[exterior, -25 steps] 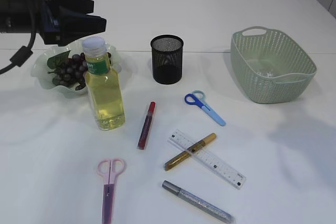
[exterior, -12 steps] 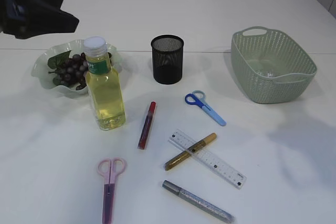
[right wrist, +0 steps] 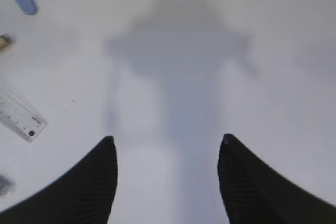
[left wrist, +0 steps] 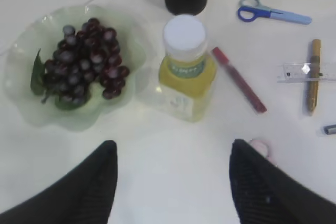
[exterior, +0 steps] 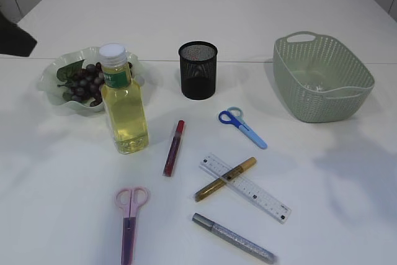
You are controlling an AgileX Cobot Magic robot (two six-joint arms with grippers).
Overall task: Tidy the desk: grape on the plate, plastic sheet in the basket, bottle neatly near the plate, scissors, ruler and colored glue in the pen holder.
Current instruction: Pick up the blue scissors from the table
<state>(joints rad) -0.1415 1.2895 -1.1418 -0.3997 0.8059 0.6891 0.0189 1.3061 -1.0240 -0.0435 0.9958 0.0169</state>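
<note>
The grapes (exterior: 84, 80) lie on the green plate (exterior: 51, 91), also in the left wrist view (left wrist: 86, 59). The bottle of yellow liquid (exterior: 123, 107) stands upright right beside the plate. Blue scissors (exterior: 242, 126), a red glue pen (exterior: 173, 147), a gold glue pen (exterior: 224, 179) under the clear ruler (exterior: 245, 187), a silver glue pen (exterior: 234, 238) and pink scissors (exterior: 129, 221) lie on the table. The black mesh pen holder (exterior: 198, 69) stands behind them. My left gripper (left wrist: 173, 148) is open, high above the table in front of the bottle (left wrist: 185, 72). My right gripper (right wrist: 167, 140) is open over bare table.
The green basket (exterior: 321, 77) stands at the back right with something faint and clear in its bottom. A dark part of the left arm (exterior: 13, 36) shows at the left edge. The ruler's end (right wrist: 21, 116) lies left of the right gripper.
The left arm has pulled back to the left from above the plate and is almost out of the exterior view. Nothing on the table has moved.
</note>
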